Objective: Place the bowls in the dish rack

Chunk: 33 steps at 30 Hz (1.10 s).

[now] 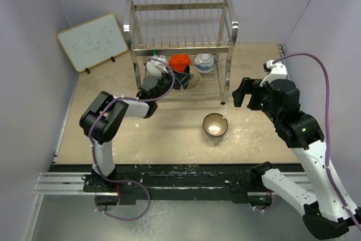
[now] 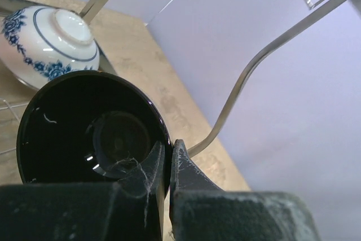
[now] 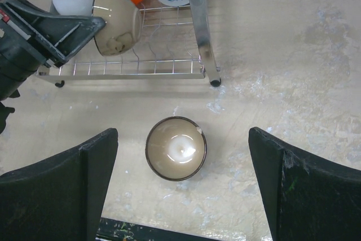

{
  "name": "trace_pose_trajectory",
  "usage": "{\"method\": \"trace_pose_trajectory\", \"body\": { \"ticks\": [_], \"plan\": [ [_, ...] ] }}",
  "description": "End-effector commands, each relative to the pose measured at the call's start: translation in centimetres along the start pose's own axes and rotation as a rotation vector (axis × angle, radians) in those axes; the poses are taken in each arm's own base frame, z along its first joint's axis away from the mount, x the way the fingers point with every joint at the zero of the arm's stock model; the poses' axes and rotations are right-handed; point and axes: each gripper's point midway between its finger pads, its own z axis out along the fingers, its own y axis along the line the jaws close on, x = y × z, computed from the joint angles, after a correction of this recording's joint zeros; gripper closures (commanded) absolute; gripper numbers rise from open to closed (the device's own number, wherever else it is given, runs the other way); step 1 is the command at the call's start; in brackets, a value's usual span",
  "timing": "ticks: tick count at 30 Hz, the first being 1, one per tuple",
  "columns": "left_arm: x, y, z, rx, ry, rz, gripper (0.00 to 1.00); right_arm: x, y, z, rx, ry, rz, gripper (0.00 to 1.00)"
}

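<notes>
Firmly shut on the rim of the glossy black round bowl [image 2: 84, 134], the left gripper [image 2: 168, 150] holds it at the lower shelf of the shiny steel wire dish rack [image 1: 227, 55]; the right gripper [image 3: 181, 131] hangs wide open, empty, above the tan-brown round bowl [image 3: 176, 148] on the beige worktop [image 1: 169, 139]

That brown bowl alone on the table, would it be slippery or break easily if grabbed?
The brown bowl looks glazed and shiny, so probably stiff and somewhat slippery between jaws. It seems ceramic, so likely to chip or break if dropped. It sits upright on the table, so it should slide rather than roll when pushed.
</notes>
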Motion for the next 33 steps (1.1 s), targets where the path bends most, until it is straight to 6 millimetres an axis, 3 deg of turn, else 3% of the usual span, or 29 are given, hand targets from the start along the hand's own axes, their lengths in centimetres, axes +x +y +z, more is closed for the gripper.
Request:
{"method": "trace_pose_trajectory", "body": {
  "ticks": [1,8,21,33],
  "plan": [
    [-5.0,-4.6,0.1,0.23,-0.148,-0.088,1.0,-1.4,0.0,-0.1,0.002,-0.054,0.0,0.01],
    [-5.0,-3.5,1.1,0.287,-0.173,-0.205,1.0,-1.4,-0.1,-0.1,0.01,-0.055,-0.003,0.01],
    [-6.0,-3.5,3.1,0.33,-0.197,-0.278,1.0,-0.8,0.0,0.7,0.006,-0.041,-0.005,0.01],
    [-4.4,-0.2,4.2,0.254,-0.203,-0.339,1.0,-0.7,-0.1,0.8,0.007,-0.038,-0.008,0.01]
  ]
}}
